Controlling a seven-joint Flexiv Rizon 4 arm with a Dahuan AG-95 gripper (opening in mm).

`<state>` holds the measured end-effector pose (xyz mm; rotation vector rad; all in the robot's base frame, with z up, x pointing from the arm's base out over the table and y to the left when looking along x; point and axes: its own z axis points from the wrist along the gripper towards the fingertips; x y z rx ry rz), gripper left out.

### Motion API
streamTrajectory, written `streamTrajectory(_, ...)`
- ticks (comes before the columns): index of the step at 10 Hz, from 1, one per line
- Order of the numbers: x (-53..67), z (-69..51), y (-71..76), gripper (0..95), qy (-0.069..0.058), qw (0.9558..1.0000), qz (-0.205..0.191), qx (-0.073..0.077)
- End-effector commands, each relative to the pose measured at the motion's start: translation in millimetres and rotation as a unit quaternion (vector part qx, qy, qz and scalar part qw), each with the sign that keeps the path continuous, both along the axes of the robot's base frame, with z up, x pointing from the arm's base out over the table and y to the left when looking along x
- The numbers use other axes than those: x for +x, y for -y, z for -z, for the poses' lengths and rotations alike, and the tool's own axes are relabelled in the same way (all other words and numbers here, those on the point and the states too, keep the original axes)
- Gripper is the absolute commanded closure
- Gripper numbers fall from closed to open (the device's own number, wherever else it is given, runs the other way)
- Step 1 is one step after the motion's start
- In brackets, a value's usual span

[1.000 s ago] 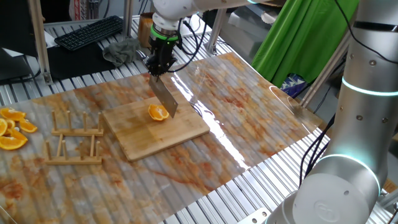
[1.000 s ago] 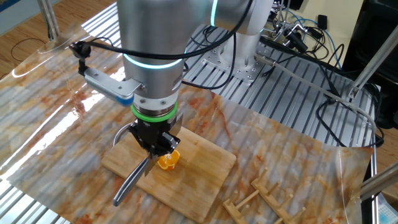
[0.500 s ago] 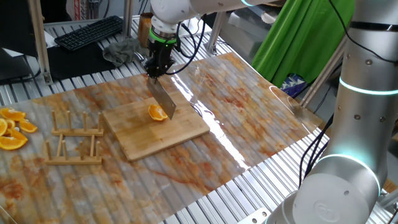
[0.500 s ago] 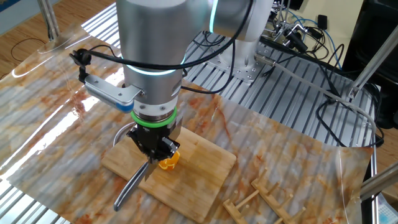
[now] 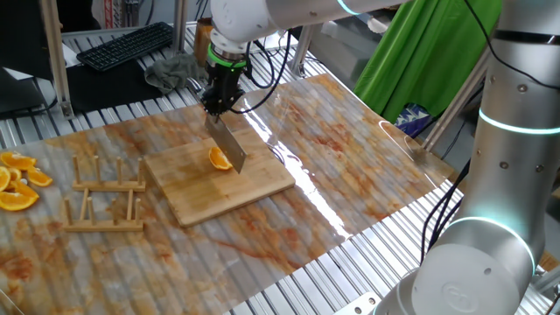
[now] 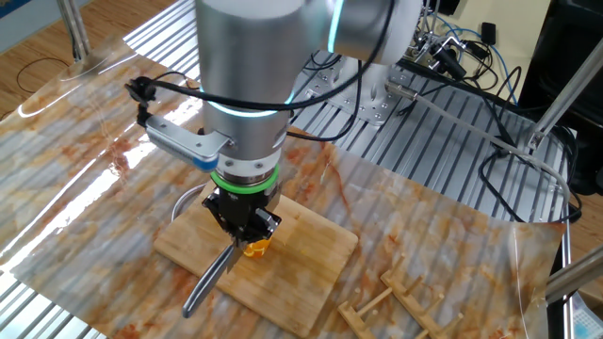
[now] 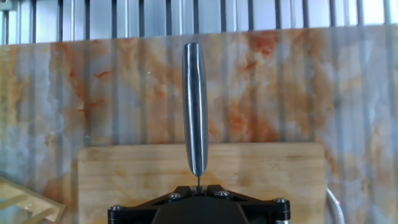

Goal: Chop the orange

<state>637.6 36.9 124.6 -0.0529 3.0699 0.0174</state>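
Clamped tight in the gripper (image 5: pixel 219 103), a knife (image 5: pixel 229 145) hangs blade-down over the wooden cutting board (image 5: pixel 219 179); its edge stands against the orange (image 5: pixel 218 159), a small wedge lying near the middle of the board; the board rests on a marbled mat (image 5: pixel 350 166); one wooden rack sits beside it; a heap of orange slices (image 5: pixel 17 182) lies well apart at the table's edge.

bright even light, sharp focus; glare streak on table mat (image 5: pixel 302 179).
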Motion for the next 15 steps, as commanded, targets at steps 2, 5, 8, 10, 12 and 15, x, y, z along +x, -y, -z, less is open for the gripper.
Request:
streamTrajectory(2, -5.6, -1.0, 4.0, 95.0, -0.002, 1.0, -0.003, 0.002)
streamTrajectory(5, -19.3, 2.8, 7.9, 95.0, -0.002, 1.0, 0.003, 0.004)
streamTrajectory(8, -26.8, 7.0, 10.7, 95.0, -0.001, 1.0, 0.003, 0.006)
streamTrajectory(10, -27.7, 7.8, 11.5, 95.0, 0.001, 1.0, 0.003, 0.007)
streamTrajectory(12, -28.5, 8.4, 12.3, 95.0, 0.003, 1.0, 0.001, 0.006)
streamTrajectory(15, -31.7, 10.9, 15.2, 95.0, 0.007, 1.0, -0.001, 0.005)
